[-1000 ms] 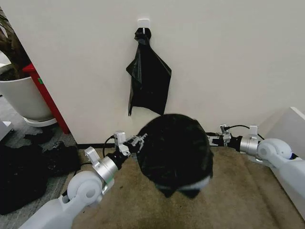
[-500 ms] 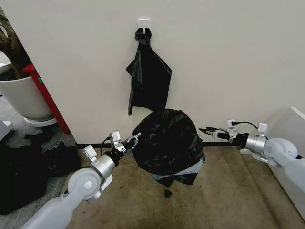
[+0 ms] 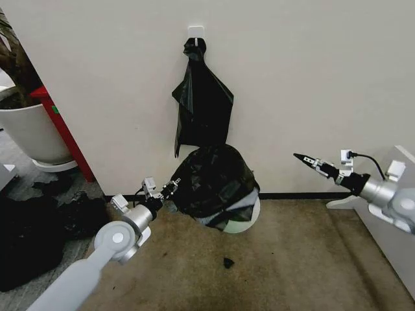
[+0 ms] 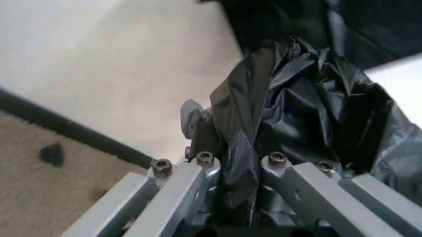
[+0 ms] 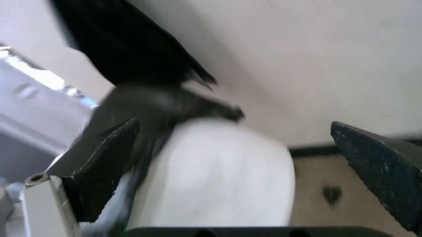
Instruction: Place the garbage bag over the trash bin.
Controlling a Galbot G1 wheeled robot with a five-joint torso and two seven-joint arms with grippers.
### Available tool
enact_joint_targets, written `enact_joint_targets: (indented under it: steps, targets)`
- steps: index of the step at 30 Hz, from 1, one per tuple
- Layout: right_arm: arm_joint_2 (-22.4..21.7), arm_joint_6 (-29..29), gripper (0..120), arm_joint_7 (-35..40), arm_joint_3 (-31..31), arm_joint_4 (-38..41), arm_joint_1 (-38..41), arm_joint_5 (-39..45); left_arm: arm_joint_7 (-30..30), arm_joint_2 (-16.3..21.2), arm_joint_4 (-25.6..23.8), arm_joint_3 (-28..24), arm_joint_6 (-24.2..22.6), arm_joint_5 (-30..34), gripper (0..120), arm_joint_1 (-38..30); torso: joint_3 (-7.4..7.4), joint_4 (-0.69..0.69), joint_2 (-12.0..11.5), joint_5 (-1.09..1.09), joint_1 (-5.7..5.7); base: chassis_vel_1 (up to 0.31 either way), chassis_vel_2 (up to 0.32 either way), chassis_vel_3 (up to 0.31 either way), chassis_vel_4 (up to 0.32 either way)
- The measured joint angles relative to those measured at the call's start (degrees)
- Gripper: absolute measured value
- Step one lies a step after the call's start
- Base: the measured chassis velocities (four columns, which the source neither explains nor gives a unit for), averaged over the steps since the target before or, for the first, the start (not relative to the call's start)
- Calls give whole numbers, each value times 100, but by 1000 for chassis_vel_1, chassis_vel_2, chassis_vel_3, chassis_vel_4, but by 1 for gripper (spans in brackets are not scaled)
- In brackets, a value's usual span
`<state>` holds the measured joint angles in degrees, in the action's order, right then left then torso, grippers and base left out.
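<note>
The glossy black garbage bag (image 3: 213,181) is draped over the top of the white trash bin (image 3: 245,219), which sits low by the wall and looks tilted. My left gripper (image 3: 170,188) is at the bag's left edge. In the left wrist view, that left gripper (image 4: 240,165) is shut on a fold of the garbage bag (image 4: 310,103). My right gripper (image 3: 305,159) hangs in the air well to the right of the bag, touching nothing. The right wrist view shows the right gripper (image 5: 234,126) open, with the trash bin (image 5: 218,177) and garbage bag (image 5: 165,103) beyond it.
A narrower knotted black sack (image 3: 202,103) hangs from a wall hook above the bin. A white planter (image 3: 29,133) and a red board (image 3: 61,129) stand at the left, with black bundles (image 3: 32,233) on the floor. A small black scrap (image 3: 228,262) lies on the carpet.
The bag and bin have gone down and back toward the wall. My right gripper has drawn away to the right. My left gripper has kept its hold.
</note>
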<state>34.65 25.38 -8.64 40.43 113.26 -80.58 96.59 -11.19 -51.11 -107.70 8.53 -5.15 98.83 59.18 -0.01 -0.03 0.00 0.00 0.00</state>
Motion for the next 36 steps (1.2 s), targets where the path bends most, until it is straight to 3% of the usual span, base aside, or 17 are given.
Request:
enact_joint_targets:
  steps: [3, 4, 7, 9, 12, 15, 23, 36]
  targets:
    - [315, -174, 100, 1168, 90, 667, -353, 104, -314, -44, 51, -7, 0, 152, 4, -81, 0, 1, 0, -2, 0, 0, 0, 0, 0]
    - [558, -246, 100, 1982, 90, 1155, -456, 237, -508, -63, 60, -30, 3, 216, 4, -125, 0, 2, 0, 1, 0, 0, 0, 0, 0]
    - [829, -148, 100, 3327, 61, 1895, -438, 650, -710, -67, 28, -63, 3, 308, 4, -163, 0, 3, 0, -3, 0, 0, 0, 0, 0]
    - [858, -131, 100, 3521, 43, 1994, -412, 738, -727, -67, 17, -66, 3, 317, 4, -167, 0, 3, 0, -3, 0, 0, 0, 0, 0]
    - [989, -150, 100, 4742, -156, 2450, -139, 1253, -790, -63, -35, -77, 3, 336, 4, -176, 0, 2, 0, -3, 0, 0, 0, 0, 0]
    - [1146, -615, 100, 6341, -858, 2753, 714, 1717, -841, -32, -151, -100, 0, 333, 4, -175, 1, 4, 0, 0, 0, 0, 0, 0, 0]
    - [1233, -1044, 100, 6773, -1710, 2833, 1474, 1598, -916, -35, -285, -155, 1, 209, 4, -162, 1, 4, 0, -1, 0, 0, 0, 0, 0]
    - [1409, -904, 100, 6635, -2006, 2918, 1161, 1242, -998, -14, -389, -161, 6, 182, 4, -168, 1, 3, 0, 0, 0, 0, 0, 0, 0]
